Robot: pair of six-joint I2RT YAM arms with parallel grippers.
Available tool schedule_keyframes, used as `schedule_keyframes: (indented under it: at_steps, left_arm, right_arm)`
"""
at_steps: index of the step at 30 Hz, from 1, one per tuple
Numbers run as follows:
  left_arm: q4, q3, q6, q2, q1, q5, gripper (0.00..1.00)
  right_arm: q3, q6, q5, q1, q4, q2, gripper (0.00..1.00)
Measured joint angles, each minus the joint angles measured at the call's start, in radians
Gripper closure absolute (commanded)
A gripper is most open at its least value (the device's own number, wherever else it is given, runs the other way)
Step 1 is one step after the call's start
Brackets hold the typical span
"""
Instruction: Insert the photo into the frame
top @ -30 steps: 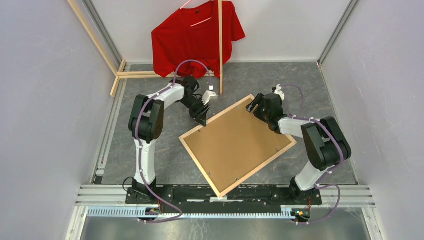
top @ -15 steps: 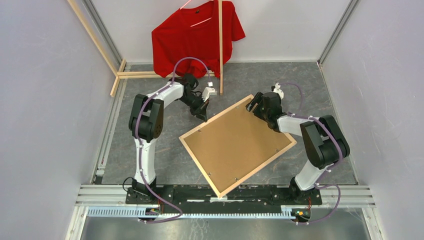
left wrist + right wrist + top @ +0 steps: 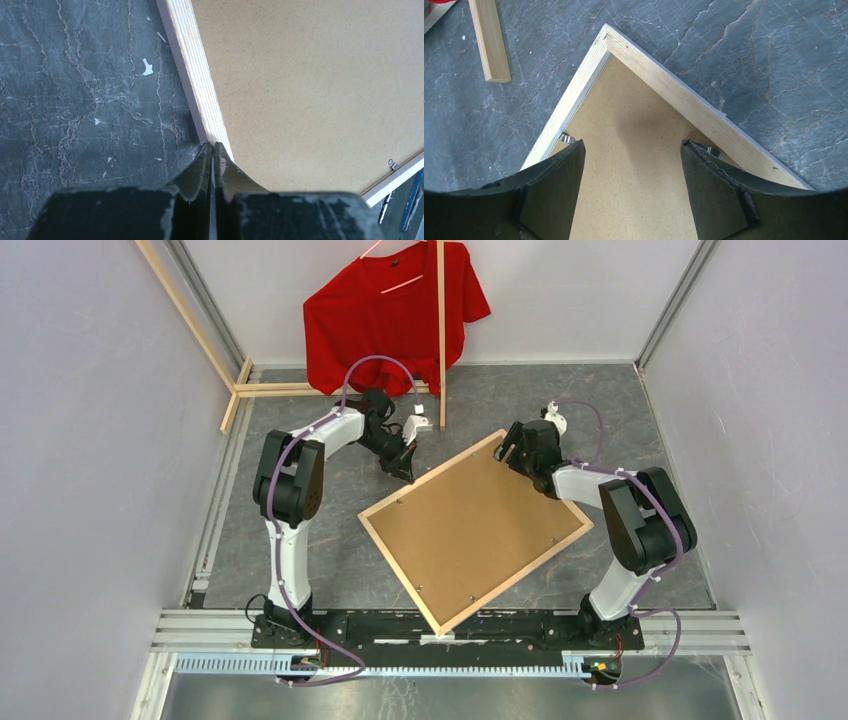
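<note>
Frame (image 3: 198, 75) rim is where your left gripper (image 3: 212, 146) sits. Its two fingers are pressed flat together with nothing between them. The tips are down right against the outer side of the pale wood rim, on the frame's far-left edge, about a third of the way along from its left corner. In the left wrist view the grey table (image 3: 330, 560) lies on one side of those fingertips and the brown backing board (image 3: 475, 530) on the other.

Your right gripper (image 3: 633, 144) hangs over the frame's far corner with its jaws spread wide and holding nothing. Both fingers stand above the backing board just inside the rim, one along each of the two edges that meet at that corner. A small metal clip (image 3: 567, 137) shows at the inner edge of the rim beside one finger, and a second clip (image 3: 711, 150) beside the other.

You have the frame lying flat on the table between the two arms, bare wood side up. It is turned on the diagonal, so one corner points at the arm bases and the opposite one points away. The backing board fills the opening.

Beyond the frame's far corner stand the wooden poles (image 3: 441, 330), with a red T-shirt (image 3: 390, 320) hanging from them, well apart from the frame.
</note>
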Motion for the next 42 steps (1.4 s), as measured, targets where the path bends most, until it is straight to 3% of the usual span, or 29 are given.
schedule_keyframes:
  at_steps: [30, 42]
  left_arm:
    - [0.026, -0.027, 0.002, -0.016, 0.0, 0.003, 0.97]
    - [0.04, -0.04, 0.002, -0.024, 0.0, 0.003, 0.97]
  right_arm:
    - [0.025, -0.05, 0.061, 0.007, -0.024, 0.012, 0.23]
    - [-0.016, -0.09, 0.058, -0.002, 0.002, -0.125, 0.23]
